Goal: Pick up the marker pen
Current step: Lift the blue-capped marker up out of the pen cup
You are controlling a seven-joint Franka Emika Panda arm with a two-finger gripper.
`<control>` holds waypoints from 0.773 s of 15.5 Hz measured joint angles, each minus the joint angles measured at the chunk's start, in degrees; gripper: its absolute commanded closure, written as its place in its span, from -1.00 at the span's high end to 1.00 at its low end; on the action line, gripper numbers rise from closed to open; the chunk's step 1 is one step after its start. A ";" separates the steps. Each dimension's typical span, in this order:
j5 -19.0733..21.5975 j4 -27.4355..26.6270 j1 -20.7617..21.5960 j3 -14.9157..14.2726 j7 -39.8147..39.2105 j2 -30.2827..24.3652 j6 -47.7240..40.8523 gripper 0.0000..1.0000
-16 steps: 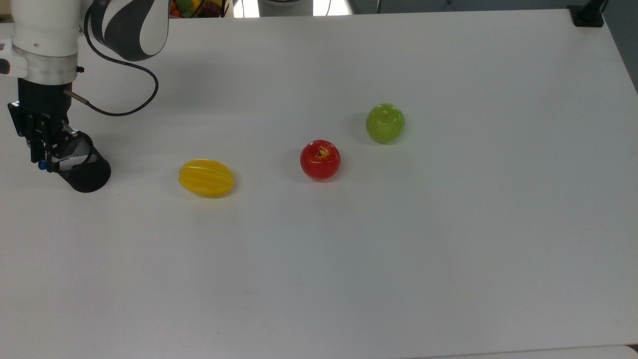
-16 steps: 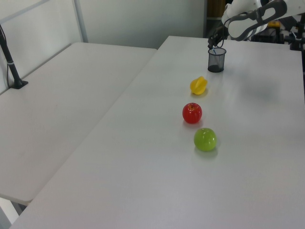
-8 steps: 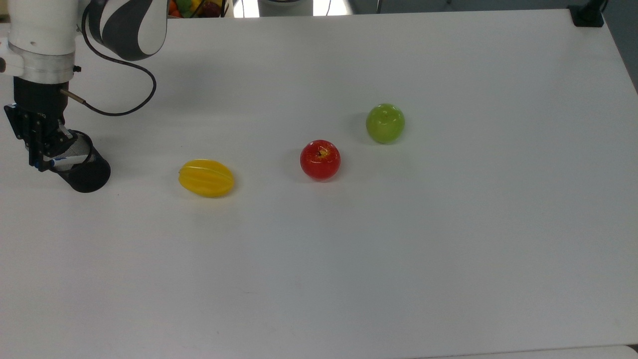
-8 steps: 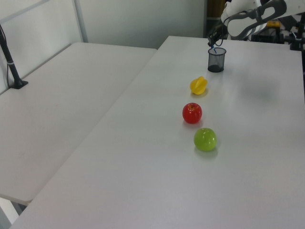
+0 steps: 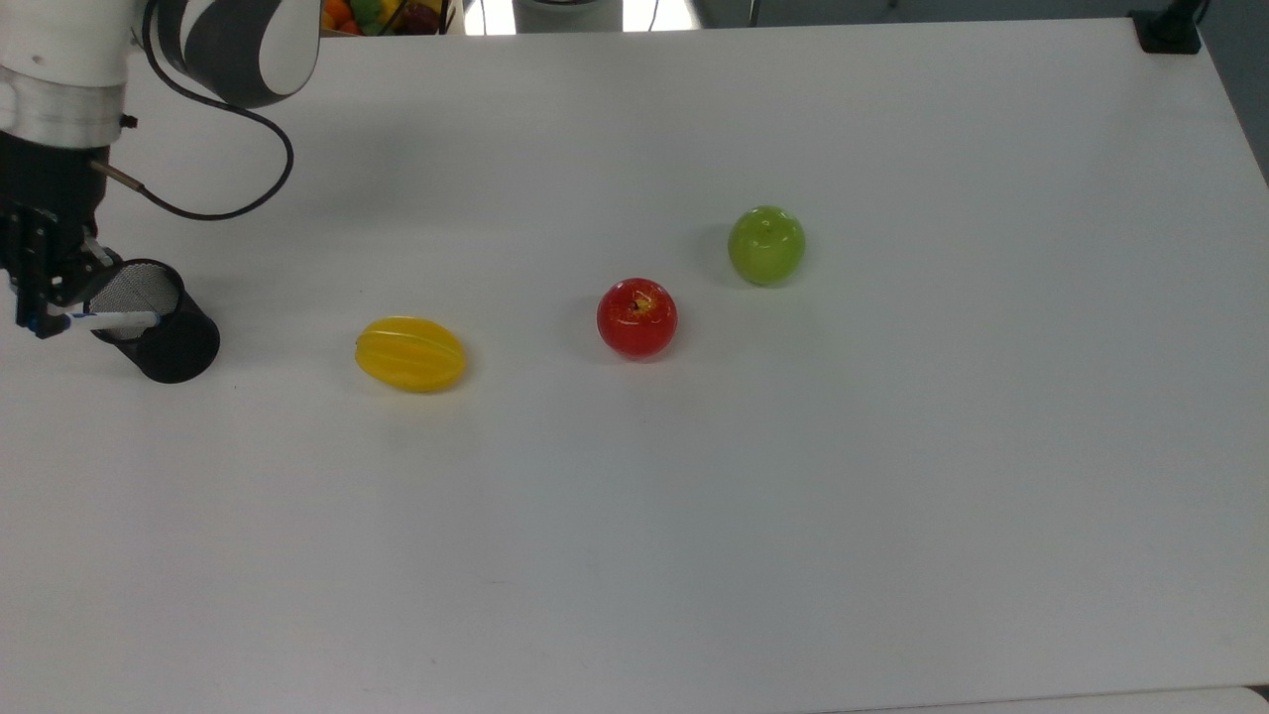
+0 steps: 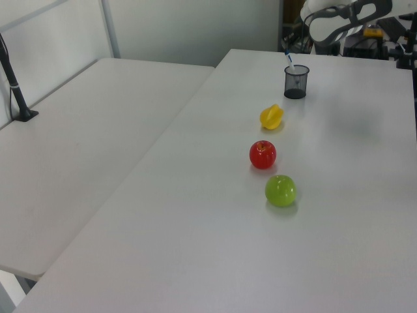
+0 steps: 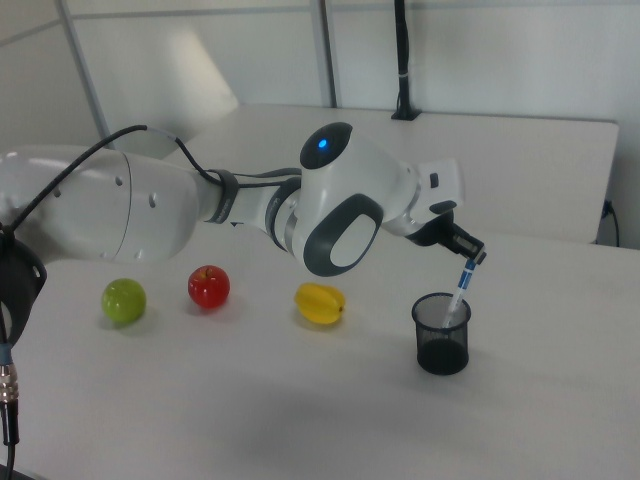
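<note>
Gripper [image 7: 470, 252] clenched on marker pen [image 7: 460, 291] at its upper, blue end. Pen hanging below the fingers, tilted, lower end inside the black mesh cup [image 7: 441, 334] directly underneath. Yellow starfruit [image 7: 320, 303], red apple [image 7: 209, 287], green apple [image 7: 124, 300] strung out well away toward the right view's left.

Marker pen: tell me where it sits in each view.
Top view: marker pen at far left, lying across the cup's mouth, held by the gripper.
Left view: top right, pen poking up from the cup.
Right view: right of centre, pen slanting up out of the cup.
Shared landmark: the cup.
</note>
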 measured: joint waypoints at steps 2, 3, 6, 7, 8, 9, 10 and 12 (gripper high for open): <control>0.00 0.96 -0.02 -0.01 0.00 -1.13 0.00 -0.79; 0.00 1.11 -0.02 -0.02 0.00 -1.79 0.00 -0.79; 0.02 1.27 0.04 -0.01 0.02 -4.89 0.01 -0.79; 0.02 1.24 0.13 0.01 0.02 -6.05 0.01 -0.79; 0.02 1.13 0.30 0.09 0.04 -7.30 0.00 -0.79; 0.02 0.78 0.65 0.16 0.05 -8.50 -0.06 -0.79; 0.02 0.22 1.19 0.20 0.08 -9.62 -0.58 -0.79; 0.03 -1.02 2.59 0.25 0.24 -11.93 -3.92 -0.79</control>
